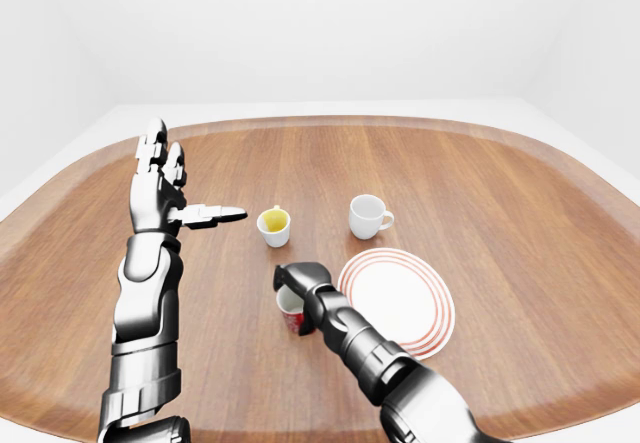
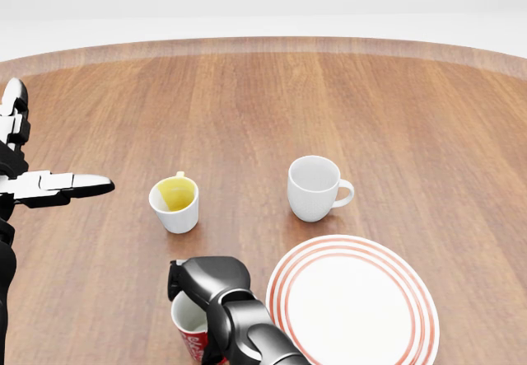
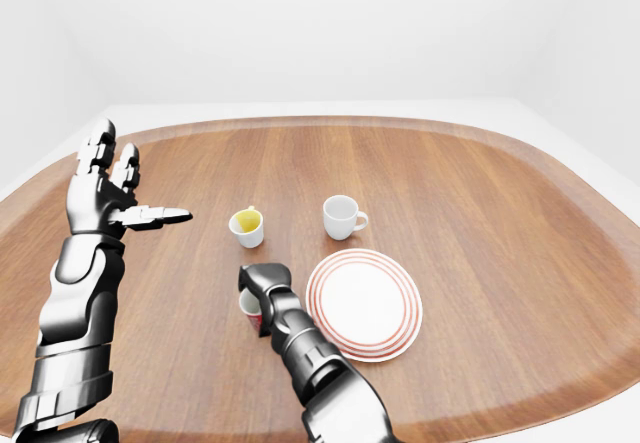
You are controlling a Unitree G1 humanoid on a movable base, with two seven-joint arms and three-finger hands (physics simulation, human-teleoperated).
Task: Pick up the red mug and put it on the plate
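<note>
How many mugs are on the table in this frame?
3. The red mug sits at the head view's bottom, under the right hand, left of the plate. The yellow-lined mug stands above it; the white mug stands above the plate.

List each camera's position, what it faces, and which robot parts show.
Head view: on the head, looking down at the table; right hand curled over the red mug, left hand at the left edge.
Left-eye view: head-mounted, wider; both arms, plate.
Right-eye view: its pair, nearly identical.
All share the mugs and plate.
</note>
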